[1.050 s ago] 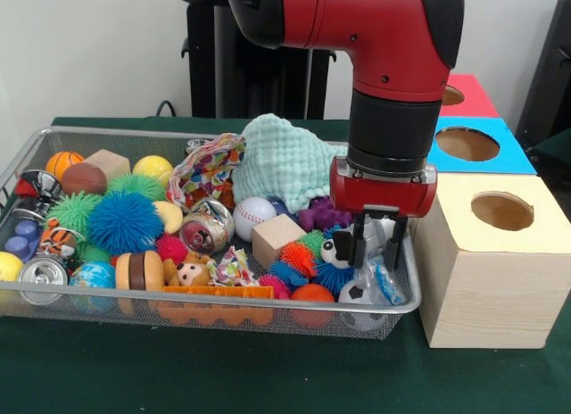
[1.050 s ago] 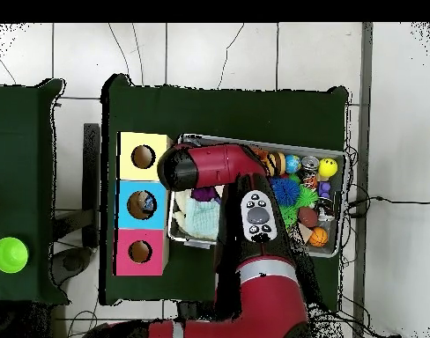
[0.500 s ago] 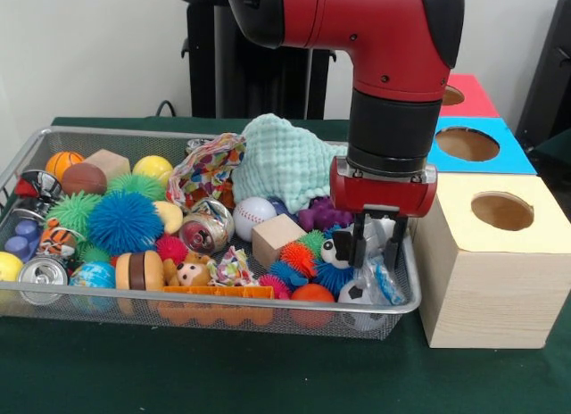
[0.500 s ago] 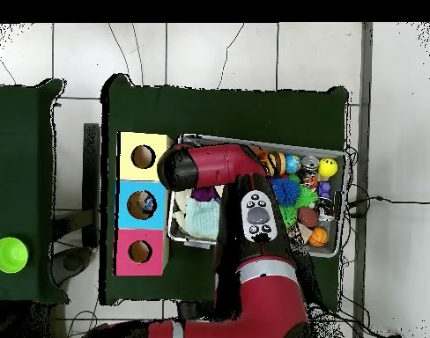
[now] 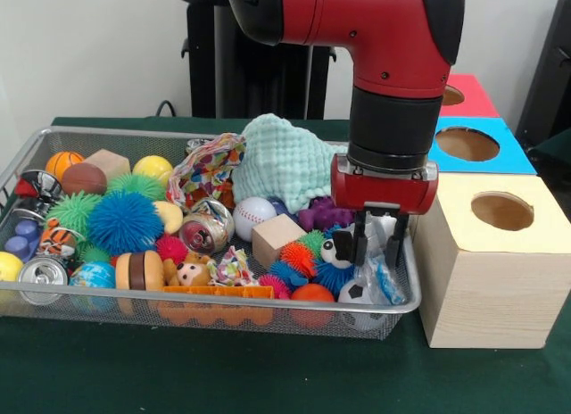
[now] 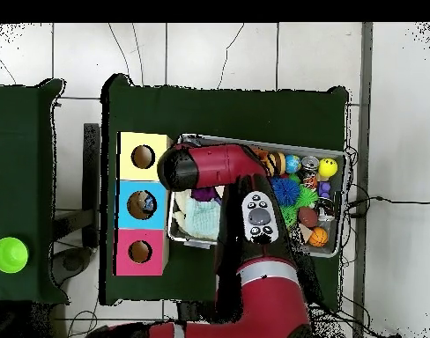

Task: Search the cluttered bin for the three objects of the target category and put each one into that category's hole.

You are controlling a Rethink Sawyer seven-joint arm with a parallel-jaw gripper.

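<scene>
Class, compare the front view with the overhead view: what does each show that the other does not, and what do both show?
Only the front view shows the gripper down among the toys at the box end of the wire bin, plus the baseball and wooden block, which the arm covers from above. Only the overhead view shows something inside the blue box's hole and a green object on a separate table. Both show the bin, the mint cloth and the three boxes.
</scene>
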